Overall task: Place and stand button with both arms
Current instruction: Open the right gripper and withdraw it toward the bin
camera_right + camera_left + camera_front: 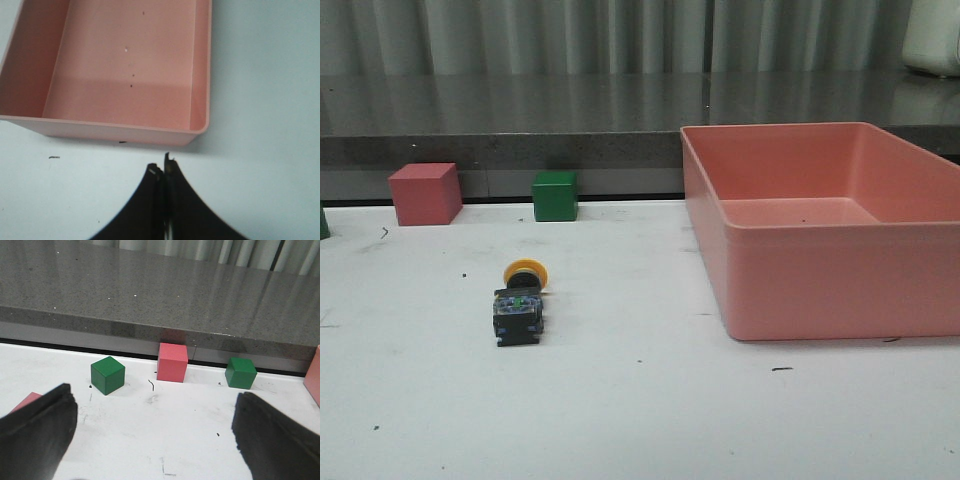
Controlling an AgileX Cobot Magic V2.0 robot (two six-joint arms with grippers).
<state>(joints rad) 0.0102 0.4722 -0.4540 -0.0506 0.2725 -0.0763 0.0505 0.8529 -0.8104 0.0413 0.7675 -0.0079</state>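
Over on the left, the left gripper point(152, 440) hangs with its jaws spread wide and nothing between them, looking out at a green cube point(107, 375), the red cube point(172, 362) and a second green cube point(240, 372) along the back edge. The button point(520, 302) lies tipped on its side on the white table point(640, 420), yellow cap pointing away, well left of the pink bin point(840, 290). The right gripper point(164, 172) sits pinched together, empty, just short of the bin. The task looks unstarted: next comes a reach to the button.
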